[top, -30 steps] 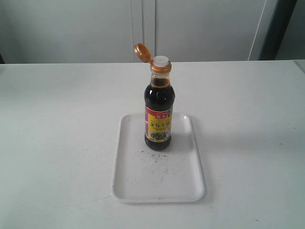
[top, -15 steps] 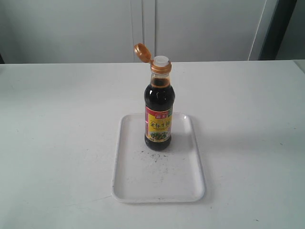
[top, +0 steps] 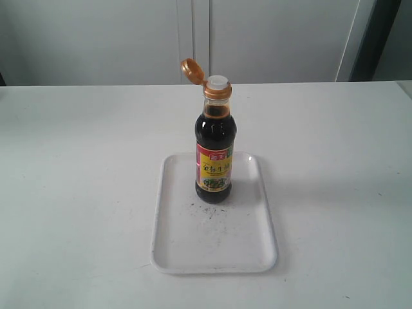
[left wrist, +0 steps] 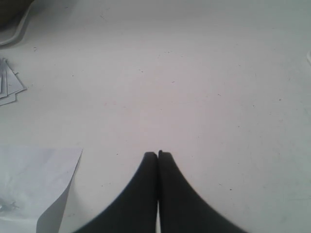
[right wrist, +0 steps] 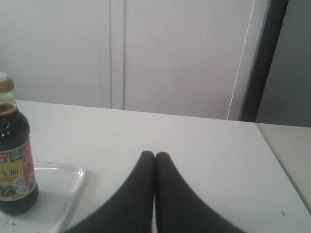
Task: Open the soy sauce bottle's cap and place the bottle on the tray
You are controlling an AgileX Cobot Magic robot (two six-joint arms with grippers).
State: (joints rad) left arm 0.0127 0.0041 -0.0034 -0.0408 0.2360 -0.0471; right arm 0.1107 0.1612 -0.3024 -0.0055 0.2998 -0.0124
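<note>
The soy sauce bottle (top: 214, 154) stands upright on the far part of the white tray (top: 214, 251). Its golden cap (top: 191, 70) is flipped open to the left, still hinged to the collar, and the white spout (top: 217, 82) is bare. No arm shows in the exterior view. In the right wrist view the bottle (right wrist: 14, 170) stands on the tray (right wrist: 58, 194), apart from my right gripper (right wrist: 155, 154), which is shut on nothing. My left gripper (left wrist: 158, 154) is also shut and empty, over bare table, with the rim of a tray at the top left of its view.
A white table (top: 77, 167) surrounds the tray, with a pale cabinet wall (top: 270, 38) behind it. In the left wrist view a sheet of paper (left wrist: 34, 184) and some small paper pieces (left wrist: 8, 87) lie on the table.
</note>
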